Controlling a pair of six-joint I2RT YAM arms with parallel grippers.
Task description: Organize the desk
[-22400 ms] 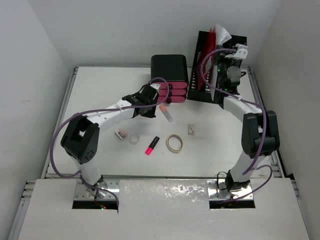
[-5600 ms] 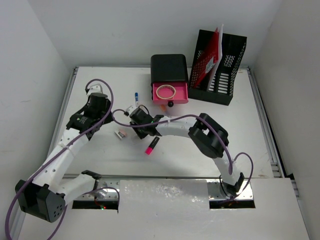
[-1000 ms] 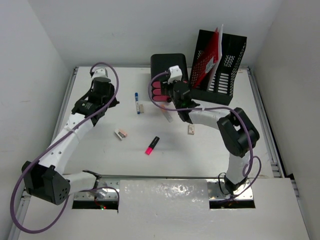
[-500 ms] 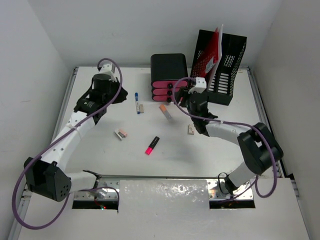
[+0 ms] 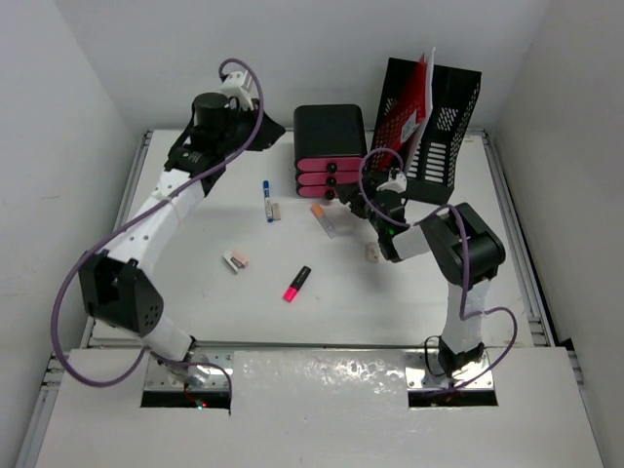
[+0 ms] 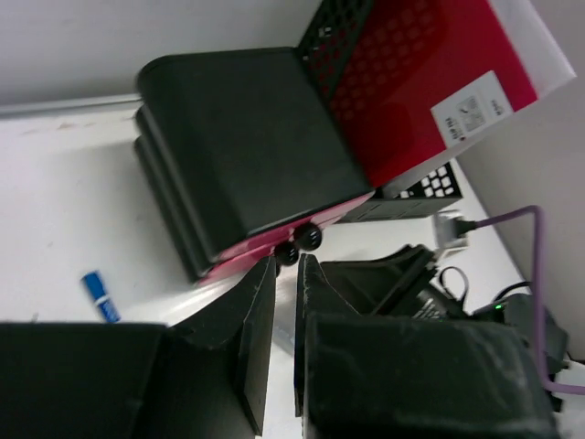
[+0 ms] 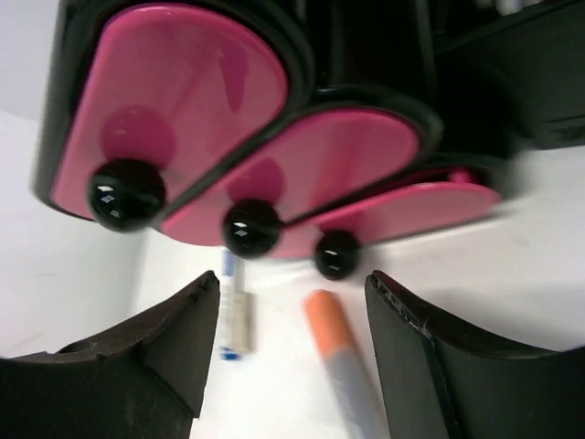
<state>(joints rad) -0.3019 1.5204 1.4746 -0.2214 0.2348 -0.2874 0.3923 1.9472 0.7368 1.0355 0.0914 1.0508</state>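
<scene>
Beneath both arms, the desk (image 5: 370, 302), its long axis left to right.

White desk (image 5: 195, 292). Drawer unit (image 5: 330, 132), upper centre: black shell, pink fronts, glossy black knobs (image 7: 126, 194). File holder (image 5: 448, 107), upper right: black mesh, red folder (image 5: 417, 83) inside. Highlighter (image 5: 296, 283) pink and black. Blue-white marker (image 5: 266, 200); orange-capped marker (image 5: 325, 218), grey body. Cables (image 5: 56, 317) purple.
</scene>
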